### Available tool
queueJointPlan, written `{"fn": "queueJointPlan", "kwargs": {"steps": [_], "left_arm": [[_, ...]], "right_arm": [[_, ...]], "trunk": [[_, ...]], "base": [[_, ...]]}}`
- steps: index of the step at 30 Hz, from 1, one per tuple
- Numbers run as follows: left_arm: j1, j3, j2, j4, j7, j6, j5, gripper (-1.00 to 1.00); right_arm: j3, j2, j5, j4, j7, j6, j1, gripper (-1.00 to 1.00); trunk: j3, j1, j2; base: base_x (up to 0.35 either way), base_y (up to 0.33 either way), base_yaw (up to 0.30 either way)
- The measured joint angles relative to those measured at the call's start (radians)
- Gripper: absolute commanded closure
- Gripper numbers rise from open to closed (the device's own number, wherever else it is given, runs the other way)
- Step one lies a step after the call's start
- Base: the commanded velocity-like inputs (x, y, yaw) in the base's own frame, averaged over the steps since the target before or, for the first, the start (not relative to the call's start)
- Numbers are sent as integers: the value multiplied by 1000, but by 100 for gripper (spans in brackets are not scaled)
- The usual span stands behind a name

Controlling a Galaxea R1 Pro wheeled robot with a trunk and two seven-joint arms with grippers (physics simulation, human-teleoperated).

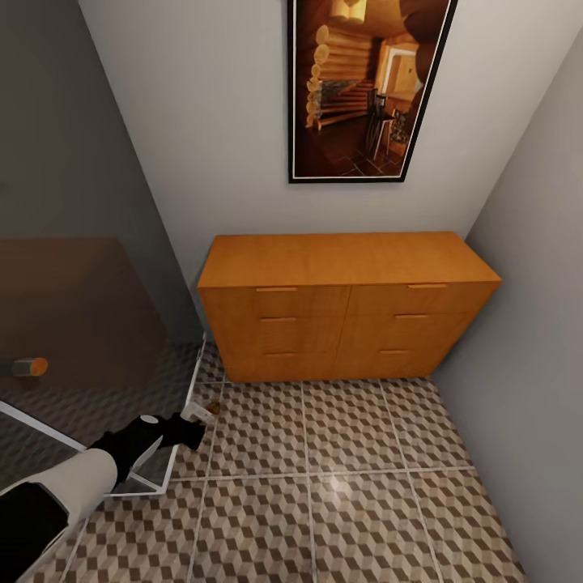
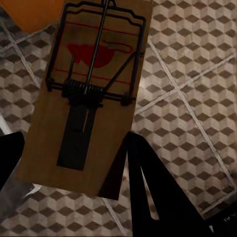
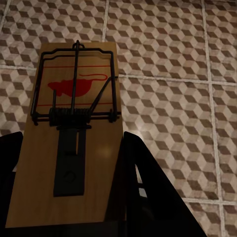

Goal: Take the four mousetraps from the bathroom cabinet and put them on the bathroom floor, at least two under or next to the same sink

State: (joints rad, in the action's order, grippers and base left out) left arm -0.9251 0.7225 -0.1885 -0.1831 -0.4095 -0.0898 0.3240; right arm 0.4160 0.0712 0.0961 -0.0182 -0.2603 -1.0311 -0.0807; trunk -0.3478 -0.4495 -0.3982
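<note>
Two flat brown wooden mousetraps with dark wire and red marks are clamped, one [image 2: 84, 98] between the left gripper's [image 2: 69, 163] black fingers, one [image 3: 74, 128] in the right gripper [image 3: 69, 182], above the cube-patterned tile floor [image 1: 348, 470] before the orange-brown cabinet [image 1: 348, 312] (drawers shut). Released from height, a trap could bounce away from the sink.

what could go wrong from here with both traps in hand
1. Each pincer holds its trap by one end only: the left trap and right trap stick far out past the fingers, so a bump could tilt or slip them.
2. The left pincer is low beside a white frame near the cabinet; the trap could catch on it.
3. No sink is visible, so dropping them on this floor may miss the requirement.
</note>
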Motion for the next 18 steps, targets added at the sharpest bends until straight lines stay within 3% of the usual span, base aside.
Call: {"fn": "queueJointPlan", "kwargs": {"steps": [10, 18], "left_arm": [[69, -3, 1, 9, 2, 41, 6, 100], [109, -4, 7, 49, 3, 60, 65, 100]], "right_arm": [[0, -1, 0, -1, 0, -1, 0, 100], [-1, -2, 0, -1, -1, -1, 0, 100]], "trunk": [[0, 0, 0], [0, 0, 0]], "base": [[0, 0, 0], [0, 0, 0]]}}
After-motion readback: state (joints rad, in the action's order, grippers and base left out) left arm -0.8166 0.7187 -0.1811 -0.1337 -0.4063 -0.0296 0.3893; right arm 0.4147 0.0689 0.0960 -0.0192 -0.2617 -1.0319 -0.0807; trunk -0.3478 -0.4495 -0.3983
